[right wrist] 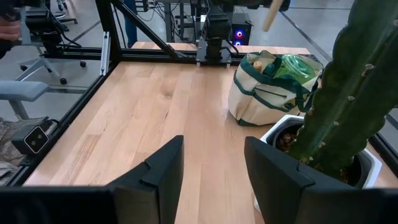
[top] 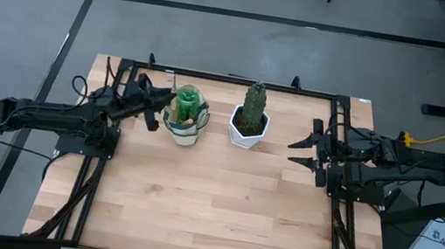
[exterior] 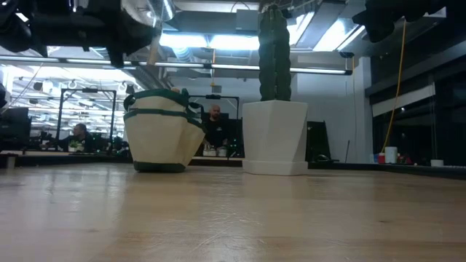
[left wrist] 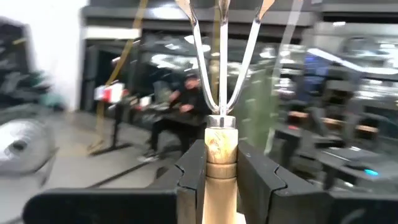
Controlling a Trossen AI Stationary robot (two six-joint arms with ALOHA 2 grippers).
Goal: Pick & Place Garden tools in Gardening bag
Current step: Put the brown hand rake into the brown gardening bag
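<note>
The left hand (left wrist: 221,180) pinches the thin wooden-handled hand fork (left wrist: 221,143) by its handle just below the metal collar, its three tines reaching away from the wrist, and hangs in the air just beside the gardening bag (top: 185,121) near the tabletop's (top: 209,211) far edge, toward its left side. The bag stands upright, with the green spray bottle (top: 190,102) already showing in its mouth; the cactus (top: 254,104) in its white pot (top: 248,131) stands just to its right. The fork looks light and stiff, but the smooth round handle could twist in the grip, so a hold close to the collar seems sound. The canvas bag is soft and may sag or slide if the tines catch its rim. The right hand (right wrist: 211,171) waits at the right edge, fingers spread and empty.
</note>
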